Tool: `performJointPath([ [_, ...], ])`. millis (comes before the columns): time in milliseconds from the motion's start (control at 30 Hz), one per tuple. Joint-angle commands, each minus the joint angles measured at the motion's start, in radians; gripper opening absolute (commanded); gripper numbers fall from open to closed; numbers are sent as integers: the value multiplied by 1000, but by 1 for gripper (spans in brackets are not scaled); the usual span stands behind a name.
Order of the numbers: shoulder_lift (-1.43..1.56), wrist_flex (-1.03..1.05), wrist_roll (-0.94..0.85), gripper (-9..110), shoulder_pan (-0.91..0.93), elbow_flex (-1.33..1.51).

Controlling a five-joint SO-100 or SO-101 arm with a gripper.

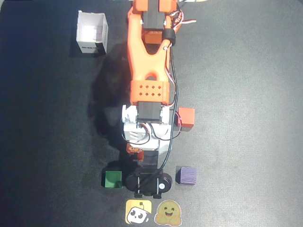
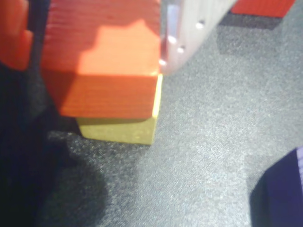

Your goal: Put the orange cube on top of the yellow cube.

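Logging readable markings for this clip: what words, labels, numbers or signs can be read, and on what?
None can be read.
White box: dark print on its front edge, too blurred to read.
Two stickers, yellow sticker and tan sticker: cartoon faces only, no text.

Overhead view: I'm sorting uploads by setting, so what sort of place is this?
Probably a hobbyist's tabletop robot practice setup: a dark mat under an orange 3D-printed arm, loose coloured cubes such as the green cube and purple cube, plus two cartoon stickers.

The arm [image 1: 149, 71] is stretched down the overhead view, wrist bent downward. The gripper [image 2: 102, 42] is open around the orange cube [image 2: 111, 78].
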Motion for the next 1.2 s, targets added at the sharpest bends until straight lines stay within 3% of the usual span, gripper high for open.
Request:
performJointPath([
  [0, 14, -12, 14, 22, -12, -46],
  [833, 101, 100, 37, 25, -25, -83],
  [1167, 357, 156, 35, 25, -20, 72],
])
